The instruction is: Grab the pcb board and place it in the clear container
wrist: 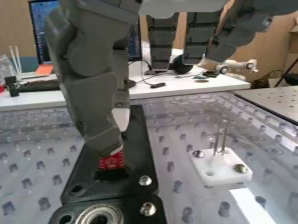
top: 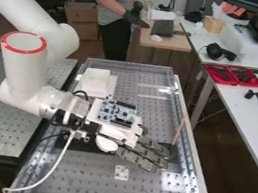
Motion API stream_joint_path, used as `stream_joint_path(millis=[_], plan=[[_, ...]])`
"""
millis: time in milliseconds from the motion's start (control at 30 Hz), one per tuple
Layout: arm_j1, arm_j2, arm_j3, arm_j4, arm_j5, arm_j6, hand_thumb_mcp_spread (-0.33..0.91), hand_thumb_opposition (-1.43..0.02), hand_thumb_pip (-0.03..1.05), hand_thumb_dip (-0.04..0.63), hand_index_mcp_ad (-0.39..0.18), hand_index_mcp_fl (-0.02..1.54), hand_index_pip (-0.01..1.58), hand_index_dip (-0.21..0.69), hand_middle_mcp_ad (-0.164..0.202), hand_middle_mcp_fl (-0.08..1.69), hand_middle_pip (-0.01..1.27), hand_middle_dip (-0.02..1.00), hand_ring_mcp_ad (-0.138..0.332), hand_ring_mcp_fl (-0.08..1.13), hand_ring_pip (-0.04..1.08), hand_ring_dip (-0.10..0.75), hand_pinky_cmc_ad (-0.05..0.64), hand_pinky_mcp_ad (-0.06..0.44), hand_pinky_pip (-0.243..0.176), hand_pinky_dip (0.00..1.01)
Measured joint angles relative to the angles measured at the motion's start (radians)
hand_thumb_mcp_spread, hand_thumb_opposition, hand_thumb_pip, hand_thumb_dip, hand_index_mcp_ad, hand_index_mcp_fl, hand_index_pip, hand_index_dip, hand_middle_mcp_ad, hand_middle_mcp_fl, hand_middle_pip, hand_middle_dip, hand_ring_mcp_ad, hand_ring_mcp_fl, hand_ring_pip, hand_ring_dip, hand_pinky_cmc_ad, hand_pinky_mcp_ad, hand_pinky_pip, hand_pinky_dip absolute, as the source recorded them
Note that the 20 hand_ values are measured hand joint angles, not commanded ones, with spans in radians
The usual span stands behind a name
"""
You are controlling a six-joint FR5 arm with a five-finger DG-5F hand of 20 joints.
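Observation:
In the high view the hand (top: pixel 143 154) is low over the perforated bench, its fingers extended toward the bench's right side. The wrist view shows the hand (wrist: pixel 96 95) with one finger pointing down, its tip right at a small red board (wrist: pixel 112 161). That board stands upright in a black fixture (wrist: pixel 136 150); whether the tip touches it I cannot tell. The other fingers are fairly straight and hold nothing. Faint bright edges (top: pixel 153 96) beyond the hand may belong to the clear container, but its outline is unclear.
A white block (top: pixel 96 83) stands behind the wrist, and a blue and white circuit board (top: pixel 118 112) sits on top of the hand. Near the fixture is a white plate (wrist: pixel 223 167) with thin upright pins. A metal rail (top: pixel 191 142) runs along the bench's right edge.

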Motion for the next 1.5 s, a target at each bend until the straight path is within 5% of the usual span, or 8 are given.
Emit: stream_joint_path(millis=[667,1500], plan=[[-0.003,-0.021,0.016,-0.022,-0.001,0.0,0.67,-0.84,0.37,0.22,-0.25,0.27,1.3,0.312,0.058,0.05,0.14,0.16,0.126,0.05,0.09,0.007,0.298,0.101,-0.093,0.19],[-0.005,-0.031,0.016,-0.019,-0.008,0.011,0.7,-0.84,0.39,0.237,-0.25,0.47,1.39,0.298,0.061,0.07,0.14,0.16,0.127,0.05,0.09,0.007,0.311,0.101,-0.089,0.19]])
